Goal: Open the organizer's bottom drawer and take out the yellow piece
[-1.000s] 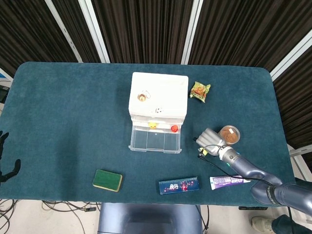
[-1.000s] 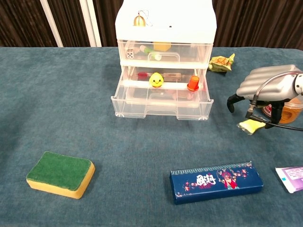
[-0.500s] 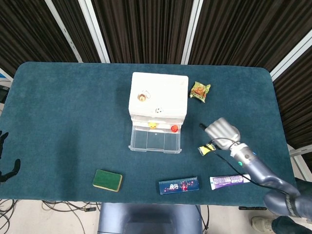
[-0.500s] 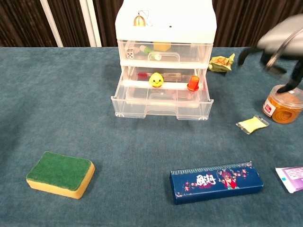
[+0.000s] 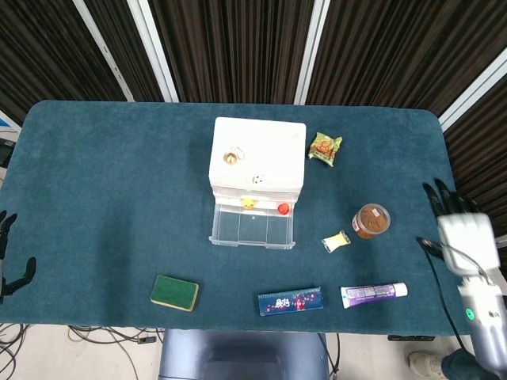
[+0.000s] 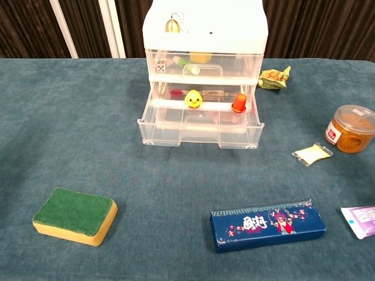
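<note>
Lying nearest the front edge of the table (image 6: pixel 70 117), a green sponge (image 6: pixel 74 215) with a yellow underside is seen at the left, a dark blue box (image 6: pixel 268 223) with cartoon print sits right of centre, and a purple tube (image 5: pixel 373 294) is cut off at the right edge of the chest view. Further back, a yellow piece (image 6: pixel 312 154) in a clear wrapper is found flat on the blue cloth, out of the drawer, just beside a lidded jar (image 6: pixel 350 128) of brown paste and apart from it. At the middle, the white organizer (image 6: pixel 204 70) is shown with its bottom drawer (image 6: pixel 200 130) pulled out; the drawer looks bare through its clear walls. On the ledge above the drawer a yellow duck (image 6: pixel 194 99) and an orange cone (image 6: pixel 238 103) are perched. A small crumpled snack bag (image 6: pixel 273 77) is placed behind and to the right of the organizer.

The right hand (image 5: pixel 462 230) is seen only in the head view, off the right edge of the table, fingers straight and spread, nothing held. The left hand (image 5: pixel 9 257) is barely visible at the left border; its dark fingers are apart, with nothing between them.
</note>
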You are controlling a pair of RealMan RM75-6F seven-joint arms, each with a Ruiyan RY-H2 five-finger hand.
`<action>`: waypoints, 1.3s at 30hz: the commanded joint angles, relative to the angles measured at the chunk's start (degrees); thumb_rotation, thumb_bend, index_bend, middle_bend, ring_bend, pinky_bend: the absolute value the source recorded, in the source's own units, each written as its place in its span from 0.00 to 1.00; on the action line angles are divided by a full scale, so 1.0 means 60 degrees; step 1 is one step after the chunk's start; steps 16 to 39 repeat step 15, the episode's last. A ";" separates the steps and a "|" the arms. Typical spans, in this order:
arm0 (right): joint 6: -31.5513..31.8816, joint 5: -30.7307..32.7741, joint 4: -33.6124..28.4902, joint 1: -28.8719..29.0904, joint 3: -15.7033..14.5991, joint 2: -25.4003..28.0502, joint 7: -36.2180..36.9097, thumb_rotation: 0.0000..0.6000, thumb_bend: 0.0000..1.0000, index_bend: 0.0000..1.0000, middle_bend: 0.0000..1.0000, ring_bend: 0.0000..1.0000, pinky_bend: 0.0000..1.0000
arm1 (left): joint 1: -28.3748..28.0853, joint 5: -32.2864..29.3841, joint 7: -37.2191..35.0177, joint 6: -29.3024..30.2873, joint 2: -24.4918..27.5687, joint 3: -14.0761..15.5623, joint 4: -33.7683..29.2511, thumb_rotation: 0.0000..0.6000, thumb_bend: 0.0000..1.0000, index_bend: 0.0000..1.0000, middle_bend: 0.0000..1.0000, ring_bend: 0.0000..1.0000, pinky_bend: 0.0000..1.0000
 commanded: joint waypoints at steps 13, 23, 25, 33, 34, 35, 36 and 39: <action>0.0644 -0.1620 0.1595 -0.1492 -0.0756 -0.1643 0.0918 1.00 0.09 0.07 0.06 0.20 0.24 | -0.0019 0.0651 0.0147 0.0261 0.0151 0.0094 0.0155 1.00 0.40 0.01 0.00 0.00 0.00; 0.0522 -0.1740 0.1658 -0.1495 -0.0764 -0.1641 0.0881 1.00 0.09 0.07 0.06 0.20 0.23 | -0.0024 0.0686 0.0183 0.0252 0.0153 0.0117 0.0174 1.00 0.40 0.01 0.00 0.00 0.00; 0.0522 -0.1740 0.1658 -0.1495 -0.0764 -0.1641 0.0881 1.00 0.09 0.07 0.06 0.20 0.23 | -0.0024 0.0686 0.0183 0.0252 0.0153 0.0117 0.0174 1.00 0.40 0.01 0.00 0.00 0.00; 0.0522 -0.1740 0.1658 -0.1495 -0.0764 -0.1641 0.0881 1.00 0.09 0.07 0.06 0.20 0.23 | -0.0024 0.0686 0.0183 0.0252 0.0153 0.0117 0.0174 1.00 0.40 0.01 0.00 0.00 0.00; 0.0522 -0.1740 0.1658 -0.1495 -0.0764 -0.1641 0.0881 1.00 0.09 0.07 0.06 0.20 0.23 | -0.0024 0.0686 0.0183 0.0252 0.0153 0.0117 0.0174 1.00 0.40 0.01 0.00 0.00 0.00; 0.0522 -0.1740 0.1658 -0.1495 -0.0764 -0.1641 0.0881 1.00 0.09 0.07 0.06 0.20 0.23 | -0.0024 0.0686 0.0183 0.0252 0.0153 0.0117 0.0174 1.00 0.40 0.01 0.00 0.00 0.00; 0.0522 -0.1740 0.1658 -0.1495 -0.0764 -0.1641 0.0881 1.00 0.09 0.07 0.06 0.20 0.23 | -0.0024 0.0686 0.0183 0.0252 0.0153 0.0117 0.0174 1.00 0.40 0.01 0.00 0.00 0.00; 0.0522 -0.1740 0.1658 -0.1495 -0.0764 -0.1641 0.0881 1.00 0.09 0.07 0.06 0.20 0.23 | -0.0024 0.0686 0.0183 0.0252 0.0153 0.0117 0.0174 1.00 0.40 0.01 0.00 0.00 0.00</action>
